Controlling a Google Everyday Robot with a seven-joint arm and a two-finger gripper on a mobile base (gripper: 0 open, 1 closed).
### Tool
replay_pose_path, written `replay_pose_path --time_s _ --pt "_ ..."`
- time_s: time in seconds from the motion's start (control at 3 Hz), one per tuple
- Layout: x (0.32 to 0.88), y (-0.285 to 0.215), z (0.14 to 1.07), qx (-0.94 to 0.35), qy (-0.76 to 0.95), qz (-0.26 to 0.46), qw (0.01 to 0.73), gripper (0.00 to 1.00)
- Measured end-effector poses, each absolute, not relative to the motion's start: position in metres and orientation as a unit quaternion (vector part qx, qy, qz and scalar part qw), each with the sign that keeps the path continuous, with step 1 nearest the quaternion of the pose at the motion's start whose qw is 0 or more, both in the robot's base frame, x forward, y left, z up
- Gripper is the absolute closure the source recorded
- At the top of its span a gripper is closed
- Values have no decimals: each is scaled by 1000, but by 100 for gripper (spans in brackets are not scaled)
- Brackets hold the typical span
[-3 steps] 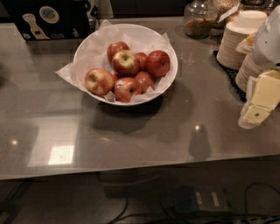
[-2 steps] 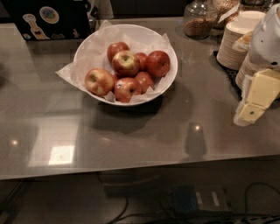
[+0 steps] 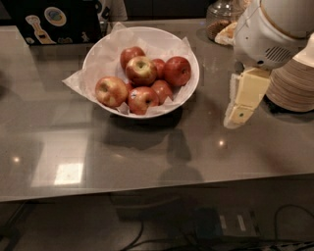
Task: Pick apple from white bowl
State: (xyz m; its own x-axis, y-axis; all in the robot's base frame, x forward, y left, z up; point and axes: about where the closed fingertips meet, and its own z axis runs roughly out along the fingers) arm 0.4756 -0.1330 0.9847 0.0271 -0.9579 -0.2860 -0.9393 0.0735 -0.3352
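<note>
The white bowl point(image 3: 188, 54), lined with crinkled white paper, sits at the back middle of the grey table and holds several apples. The apple point(image 3: 111, 91), the palest one with yellow-gold skin and a red blush, lies at the bowl's front left. Darker red apples point(image 3: 177, 71) fill the rest, and one with a greenish-yellow top point(image 3: 141, 70) sits on top in the middle. My gripper point(image 3: 235, 119), with pale yellow fingers pointing down, hangs well above the table to the right of the bowl, apart from it and holding nothing that I can see.
A stack of beige paper bowls point(image 3: 294, 83) stands at the right, just behind the arm. A glass jar point(image 3: 222, 14) is at the back right and a black box with stickers point(image 3: 54, 19) at the back left. The table's front edge point(image 3: 157, 188) runs across below.
My gripper and arm have moved left, from the table's right edge towards the bowl. The bowl and apples have not moved.
</note>
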Motion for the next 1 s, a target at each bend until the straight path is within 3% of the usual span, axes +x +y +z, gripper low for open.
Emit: replay_pose_path --time_s 0.33,1.0 --pt "482 -97 988 -714 655 -15 249 0" --pt "502 -73 977 -722 640 4 262 0"
